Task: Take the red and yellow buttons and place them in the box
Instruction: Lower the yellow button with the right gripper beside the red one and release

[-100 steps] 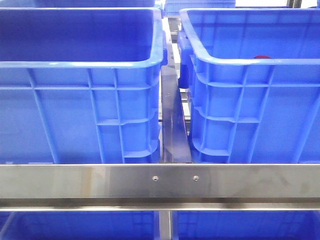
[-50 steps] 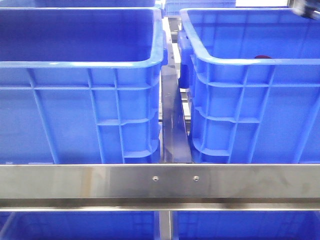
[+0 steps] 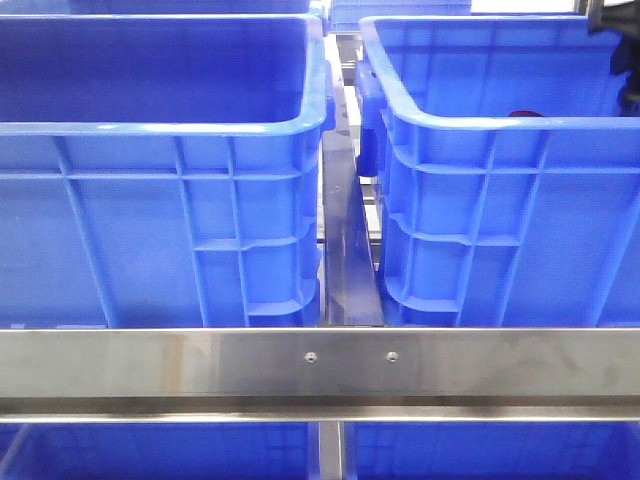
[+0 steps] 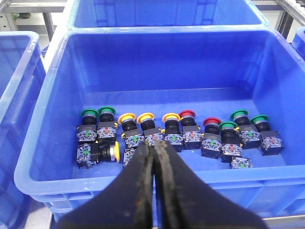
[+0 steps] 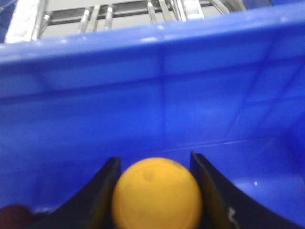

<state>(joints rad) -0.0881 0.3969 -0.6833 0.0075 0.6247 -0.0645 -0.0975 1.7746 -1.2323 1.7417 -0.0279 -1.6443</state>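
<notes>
A yellow button (image 5: 157,193) sits tight between the two dark fingers of my right gripper (image 5: 154,159), which is shut on it inside the blue box (image 5: 157,90), close to its inner wall. In the front view this box (image 3: 500,180) stands at the right, and a red sliver (image 3: 522,114) shows just over its near rim. My left gripper (image 4: 155,146) is shut and empty, hovering above the near rim of another blue crate (image 4: 47,95). That crate holds a row of push-buttons with yellow caps (image 4: 146,116), red caps (image 4: 188,113) and green caps (image 4: 88,113).
A twin blue crate (image 3: 160,200) fills the left of the front view, its floor hidden. A steel rail (image 3: 320,365) crosses in front, with a narrow gap between the crates. More blue crates (image 4: 157,12) surround the one with the buttons. A dark red blur (image 5: 14,217) lies beside the right fingers.
A dark part of the right arm has come into the top right corner of the front view and moved lower over the right box. The crates have not moved.
</notes>
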